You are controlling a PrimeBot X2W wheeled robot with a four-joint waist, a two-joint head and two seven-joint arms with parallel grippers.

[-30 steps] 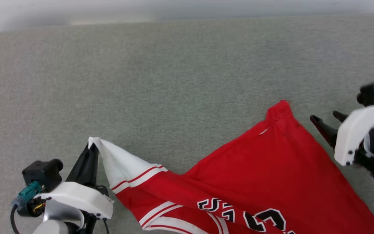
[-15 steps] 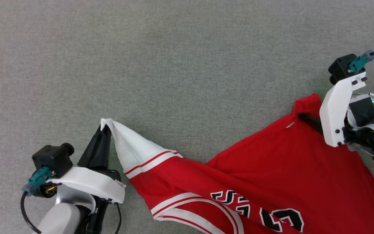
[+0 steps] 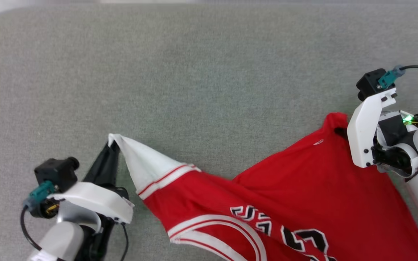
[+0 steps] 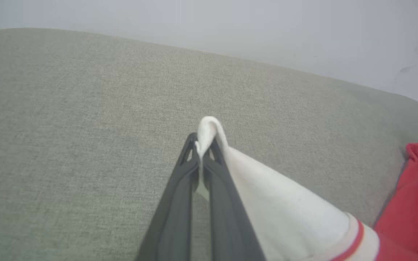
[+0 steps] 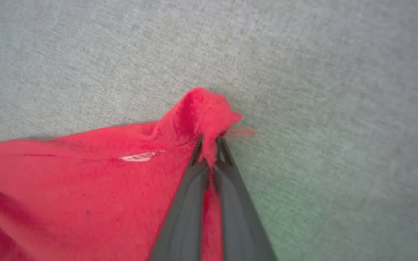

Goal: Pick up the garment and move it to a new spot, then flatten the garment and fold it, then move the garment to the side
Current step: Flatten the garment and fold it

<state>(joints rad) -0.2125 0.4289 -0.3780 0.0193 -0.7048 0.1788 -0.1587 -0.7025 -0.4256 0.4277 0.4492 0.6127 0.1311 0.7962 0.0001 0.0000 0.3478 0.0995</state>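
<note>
The grey-green fabric surface (image 3: pixel 209 65) is lying open from nine o'clock through twelve to two o'clock of the head view. Its far edge is running along the top and rounding off into a corner at eleven o'clock.

The garment (image 3: pixel 303 188) is spreading across the lower part from six to four o'clock and running off the bottom edge. Its black, white-outlined lettering (image 3: pixel 267 226) is sitting near six o'clock.

At eight o'clock the left gripper (image 3: pixel 111 144) is pointing toward twelve with its fingers pressed together on the tip of the white sleeve (image 3: pixel 140 163). In the left wrist view the cloth is curling over the fingertips and falling away toward five o'clock, to the red-and-white stripes.

At three o'clock the right gripper (image 5: pixel 209 139) is pinching a red corner of the garment. A bunched knob of cloth is standing just past its fingertips at twelve o'clock in the right wrist view. The rest is fanning out toward eight and nine o'clock, lying on the surface.

The surface is looking like finely woven upholstery, flat and even. In the left wrist view a pale wall (image 4: pixel 230 29) is rising behind its far edge.
</note>
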